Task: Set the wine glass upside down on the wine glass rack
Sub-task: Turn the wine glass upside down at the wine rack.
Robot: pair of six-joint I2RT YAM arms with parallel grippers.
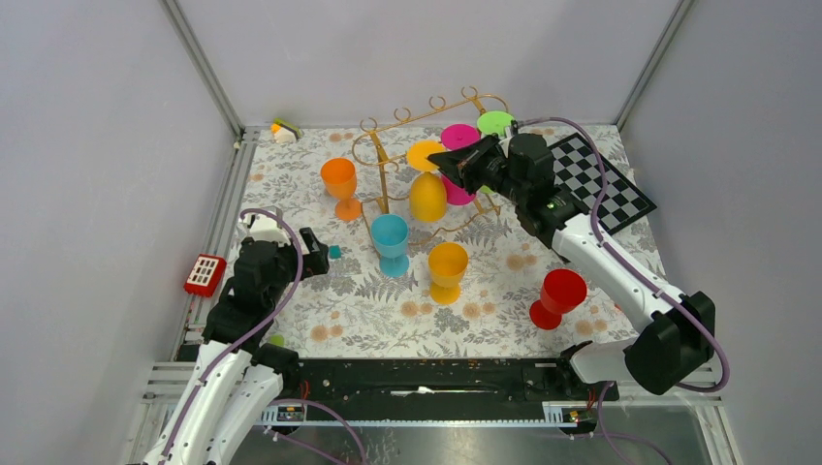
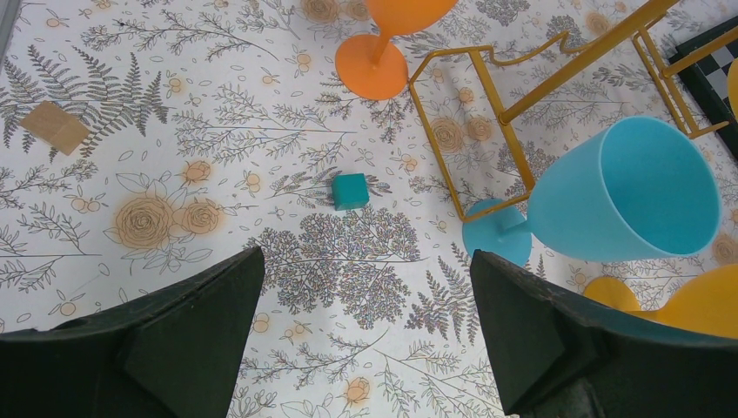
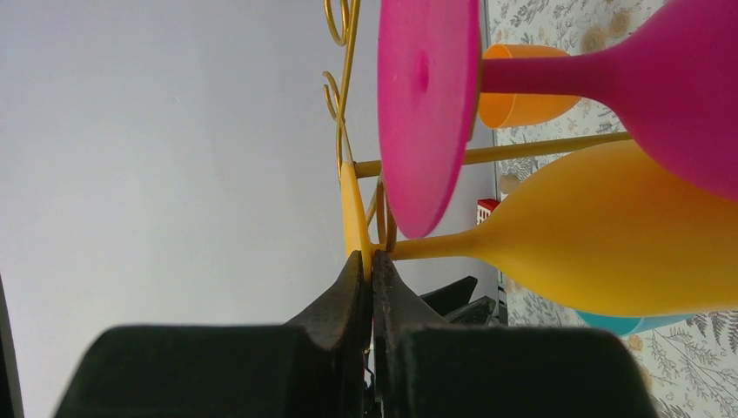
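1. The right fingers (image 3: 348, 287) are clenched on the rim of the yellow glass's (image 3: 609, 235) foot. The wrist view shows the foot edge-on, pinched between the tips.
2. From that grip the stem runs straight off to one side of the fingers into the bowl. The glass's long axis therefore lies across the fingers' own line, not along it.
3. The overhead view shows the same glass bowl-down at the rack (image 3: 522, 148), with its foot up at rail height, so it is already inverted.
4. The coming move turns on foot against rail. A gold bar of the rack passes just beyond the fingertips, close to the foot. I cannot tell whether the foot sits on the wires or only hangs beside them.
5. The pink glass (image 3: 426, 104) hangs just past the fingertips, and its foot overlaps the yellow stem in this view. Letting go or sliding further looks to risk knocking it.
6. The left fingers (image 2: 200, 322) are released, spread wide above the tabletop (image 2: 130, 131). A teal cube (image 2: 350, 190) lies ahead of them, between the tips, and a blue glass (image 2: 622, 192) is off to one side. The right arm is much the nearer to the rack.
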